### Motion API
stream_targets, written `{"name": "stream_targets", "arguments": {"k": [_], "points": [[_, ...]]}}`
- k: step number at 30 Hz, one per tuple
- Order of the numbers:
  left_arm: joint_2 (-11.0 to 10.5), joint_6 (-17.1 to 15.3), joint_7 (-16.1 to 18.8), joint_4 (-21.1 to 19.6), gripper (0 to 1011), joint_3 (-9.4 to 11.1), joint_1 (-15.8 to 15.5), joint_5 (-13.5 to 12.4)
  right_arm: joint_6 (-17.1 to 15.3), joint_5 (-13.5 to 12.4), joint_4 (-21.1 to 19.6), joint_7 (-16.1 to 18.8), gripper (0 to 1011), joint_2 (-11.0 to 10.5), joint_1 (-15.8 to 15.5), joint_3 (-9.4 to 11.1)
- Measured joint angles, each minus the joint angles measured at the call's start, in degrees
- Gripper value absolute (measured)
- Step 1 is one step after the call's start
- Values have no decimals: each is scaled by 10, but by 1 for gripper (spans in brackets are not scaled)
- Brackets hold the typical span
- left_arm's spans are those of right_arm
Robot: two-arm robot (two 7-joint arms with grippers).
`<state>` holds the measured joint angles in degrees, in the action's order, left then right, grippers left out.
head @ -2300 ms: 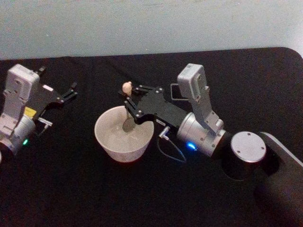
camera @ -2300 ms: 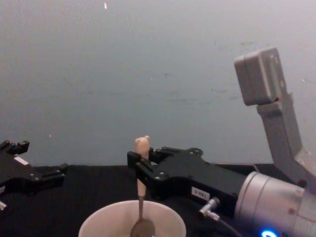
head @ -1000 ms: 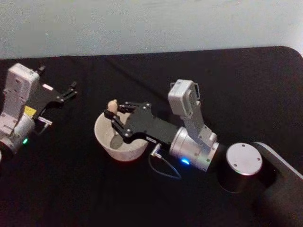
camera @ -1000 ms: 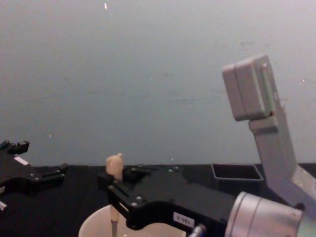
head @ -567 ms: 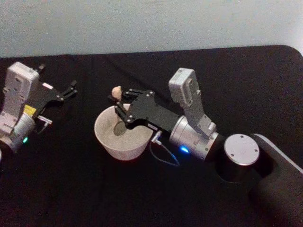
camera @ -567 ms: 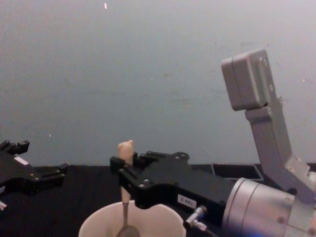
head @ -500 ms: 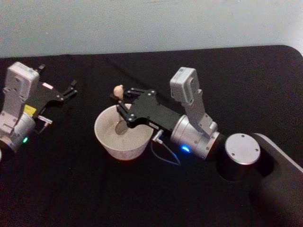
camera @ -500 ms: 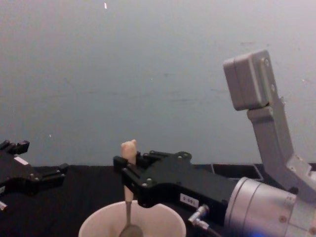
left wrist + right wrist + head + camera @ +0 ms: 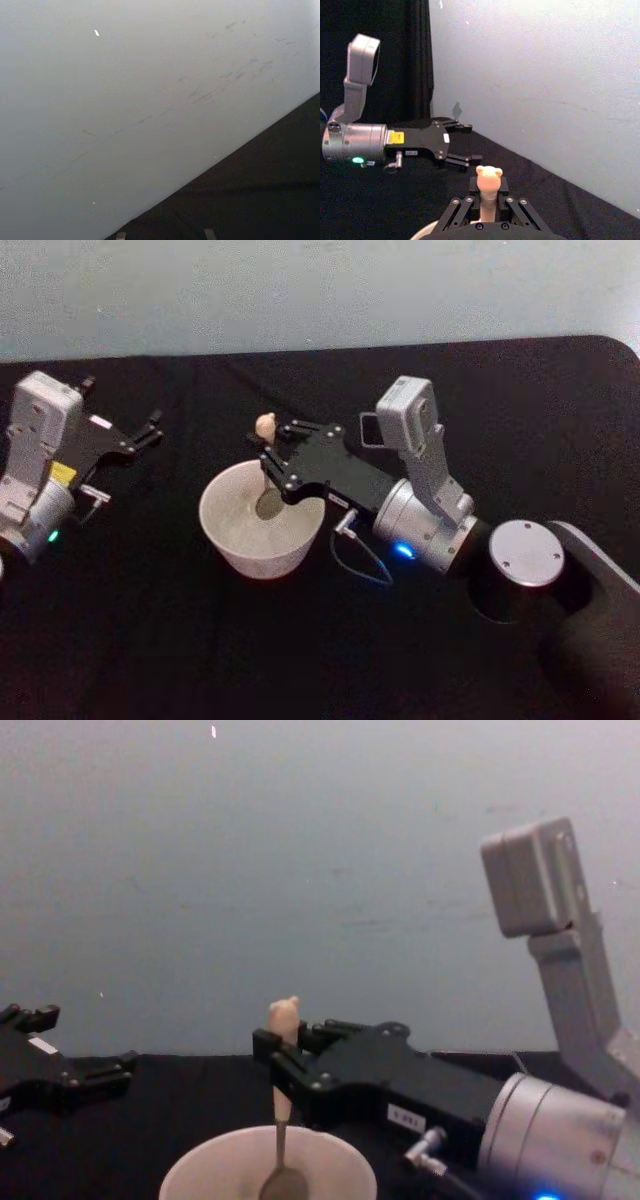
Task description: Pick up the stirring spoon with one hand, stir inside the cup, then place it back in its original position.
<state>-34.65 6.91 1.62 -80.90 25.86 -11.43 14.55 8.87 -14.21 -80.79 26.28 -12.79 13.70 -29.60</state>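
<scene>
**Right jaws clamped on the spoon, its bowl down in the cup**

The jaws of my right gripper (image 9: 268, 462) are closed on the stirring spoon (image 9: 266, 426), pinching it on the pale band just below the cream bear head. From my chest camera the spoon (image 9: 282, 1105) stands nearly upright. The bear head rises above my right gripper (image 9: 277, 1070), and the thin stem drops straight down from it. The small oval bowl is inside the cup (image 9: 200, 1172), below the rim. From my head camera the spoon's bowl sits near the middle of the cup (image 9: 250, 558), and I cannot tell whether it touches the bottom. My right arm reaches in over the cup's right rim.

The cup stands on the black table (image 9: 150, 640), a little left of centre in front of me. A dark square holder (image 9: 367, 429) sits behind my right gripper.

My left gripper (image 9: 152, 430) rests on the table at the far left, well apart from the cup. Its jaws are apart and hold nothing, as my right wrist camera shows where it catches the left gripper (image 9: 465, 145).
</scene>
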Motion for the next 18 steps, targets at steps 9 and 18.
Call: {"name": "stream_targets", "arguments": {"k": [9, 18], "points": [[0, 0, 0, 0, 1001, 0, 0, 0, -25, -27, -60, 9, 197, -21, -10, 14], [0, 0, 0, 0, 1001, 0, 0, 0, -43, -48, -119, 4, 197, -46, -16, 32]]}}
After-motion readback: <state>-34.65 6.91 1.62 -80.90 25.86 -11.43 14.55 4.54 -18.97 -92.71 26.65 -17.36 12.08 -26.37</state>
